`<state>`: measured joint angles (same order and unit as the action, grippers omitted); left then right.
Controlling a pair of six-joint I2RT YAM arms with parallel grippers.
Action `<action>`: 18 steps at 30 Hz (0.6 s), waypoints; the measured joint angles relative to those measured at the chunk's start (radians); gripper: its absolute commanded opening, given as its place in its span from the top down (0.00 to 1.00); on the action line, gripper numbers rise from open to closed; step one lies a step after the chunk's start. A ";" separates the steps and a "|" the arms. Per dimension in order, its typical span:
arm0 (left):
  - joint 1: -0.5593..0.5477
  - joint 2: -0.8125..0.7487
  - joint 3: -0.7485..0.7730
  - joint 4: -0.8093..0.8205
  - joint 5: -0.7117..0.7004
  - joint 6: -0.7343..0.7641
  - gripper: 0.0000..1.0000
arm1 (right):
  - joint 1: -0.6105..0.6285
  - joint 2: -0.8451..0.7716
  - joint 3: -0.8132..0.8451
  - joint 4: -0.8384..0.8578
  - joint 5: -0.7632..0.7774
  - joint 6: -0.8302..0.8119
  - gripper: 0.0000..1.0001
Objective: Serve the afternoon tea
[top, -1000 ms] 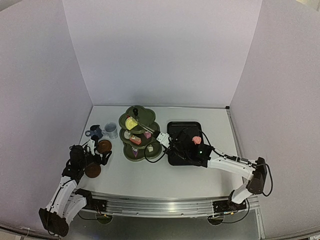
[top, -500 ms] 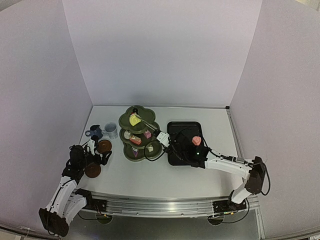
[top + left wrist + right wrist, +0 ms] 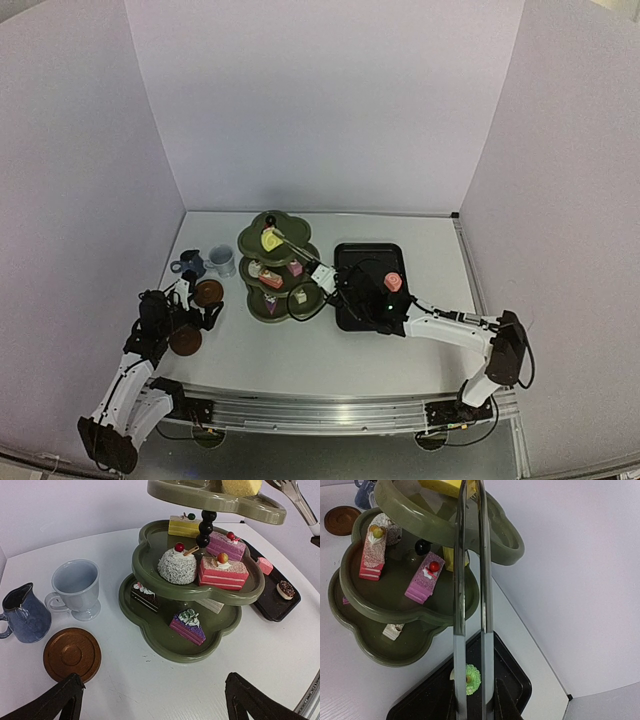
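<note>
The olive-green three-tier stand (image 3: 280,300) (image 3: 150,570) (image 3: 395,592) is mid-table with several small cakes on its tiers. My right gripper (image 3: 326,279) (image 3: 479,702) is shut on the metal tongs (image 3: 296,252) (image 3: 470,580), which reach over the top tier to a yellow cake (image 3: 270,240) (image 3: 442,486) (image 3: 240,486). Whether the tongs still pinch it I cannot tell. My left gripper (image 3: 200,306) (image 3: 152,692) hangs open, low over the table. One brown saucer (image 3: 209,292) (image 3: 72,653) lies just by it, another saucer (image 3: 185,341) nearer the front. The white cup (image 3: 221,261) (image 3: 76,590) and dark-blue jug (image 3: 188,265) (image 3: 22,614) stand behind.
The black tray (image 3: 372,252) (image 3: 515,680) lies right of the stand, under my right arm. It holds a pink cake (image 3: 393,282), a green doughnut (image 3: 471,678) and a chocolate doughnut (image 3: 286,588). White walls close in the table on three sides.
My right arm has barely moved, shifting the yellow cake only slightly over the top tier. The left arm has not moved.
</note>
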<state>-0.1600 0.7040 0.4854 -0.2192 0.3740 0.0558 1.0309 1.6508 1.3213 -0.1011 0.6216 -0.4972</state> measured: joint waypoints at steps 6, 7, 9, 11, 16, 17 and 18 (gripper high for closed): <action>0.000 -0.005 0.000 0.000 0.000 0.000 0.01 | 0.000 -0.001 -0.052 0.032 0.004 0.001 1.00; 0.000 -0.006 0.000 0.000 0.000 0.000 0.01 | 0.000 -0.001 -0.057 0.035 0.004 0.001 1.00; 0.000 -0.006 0.000 0.000 0.000 0.000 0.01 | -0.001 -0.002 -0.062 0.039 0.007 0.001 1.00; 0.000 -0.006 0.000 0.000 0.000 0.000 0.01 | -0.002 -0.004 -0.065 0.042 0.007 0.001 0.99; 0.000 -0.009 0.000 0.000 0.000 0.000 0.01 | -0.002 -0.037 -0.088 0.028 -0.004 0.001 0.91; 0.000 -0.011 0.000 0.000 0.000 0.001 0.01 | -0.002 -0.045 -0.092 0.021 -0.008 0.002 0.89; 0.000 -0.013 0.000 0.000 0.000 0.001 0.01 | -0.002 -0.053 -0.094 0.013 -0.012 0.003 0.88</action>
<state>-0.1600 0.6913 0.4854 -0.2195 0.3737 0.0566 1.0290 1.5977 1.2270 -0.0877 0.6095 -0.4945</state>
